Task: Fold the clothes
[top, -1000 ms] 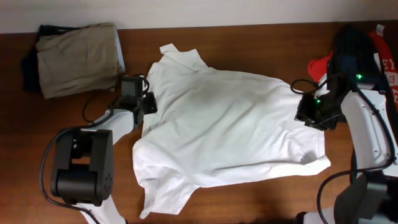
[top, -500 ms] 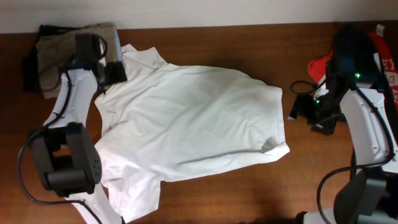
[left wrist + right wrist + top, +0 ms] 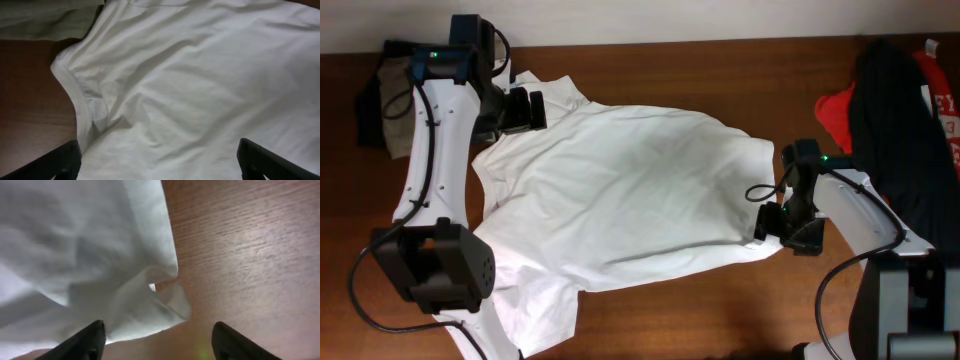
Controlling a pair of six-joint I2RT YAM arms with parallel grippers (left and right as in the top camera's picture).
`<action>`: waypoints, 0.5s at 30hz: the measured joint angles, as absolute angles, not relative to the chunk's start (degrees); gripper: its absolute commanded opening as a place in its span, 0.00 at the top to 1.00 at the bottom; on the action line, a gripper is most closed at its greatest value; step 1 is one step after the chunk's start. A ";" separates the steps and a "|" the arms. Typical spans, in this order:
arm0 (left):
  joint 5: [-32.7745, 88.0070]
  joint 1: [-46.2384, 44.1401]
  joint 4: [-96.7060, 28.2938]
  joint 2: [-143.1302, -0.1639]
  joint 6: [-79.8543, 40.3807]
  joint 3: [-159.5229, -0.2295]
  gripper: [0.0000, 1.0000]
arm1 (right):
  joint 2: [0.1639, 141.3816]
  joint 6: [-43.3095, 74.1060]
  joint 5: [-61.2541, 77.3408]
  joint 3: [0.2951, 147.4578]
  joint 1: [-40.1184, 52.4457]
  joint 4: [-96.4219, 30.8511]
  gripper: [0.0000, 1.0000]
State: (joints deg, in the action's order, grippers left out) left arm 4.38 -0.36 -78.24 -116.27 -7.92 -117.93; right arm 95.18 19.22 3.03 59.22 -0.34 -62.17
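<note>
The white T-shirt [image 3: 630, 190] lies spread and wrinkled across the middle of the table. My left gripper [image 3: 532, 108] hovers over its upper left part by the sleeve seam. In the left wrist view the left gripper [image 3: 160, 162] stands wide open over the white fabric [image 3: 200, 90], holding nothing. My right gripper [image 3: 767, 218] is at the shirt's right corner. In the right wrist view the right gripper [image 3: 162, 342] is open, and the curled shirt corner [image 3: 167, 300] lies on the wood just ahead of the fingers. Loose black [image 3: 890, 120] and red [image 3: 835, 110] garments are piled at the far right.
A folded khaki garment [image 3: 392, 85] sits at the back left, partly under my left arm, and shows in the left wrist view as khaki cloth [image 3: 45, 20]. Bare wooden table [image 3: 720, 300] runs along the front and to the right of the shirt.
The shirt was dragged to the left. My left gripper let go of it, opened wide and rose high. My right gripper moved down and left to the shirt's right corner.
</note>
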 measured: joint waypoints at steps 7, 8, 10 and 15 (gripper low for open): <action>4.54 -0.36 -78.22 -116.27 -7.92 -117.93 0.01 | 95.18 18.24 4.80 58.04 -0.34 -57.14 0.38; 4.54 -0.36 -78.24 -116.27 -7.92 -117.93 0.01 | 95.18 18.17 4.78 56.71 -0.34 -55.40 0.33; 4.51 -0.36 -78.24 -116.27 -7.90 -117.93 0.01 | 95.20 17.98 2.15 54.46 -0.45 -54.00 0.27; 4.51 -0.36 -78.26 -116.27 -7.92 -117.93 0.01 | 95.20 18.00 0.47 54.43 -1.63 -53.12 0.66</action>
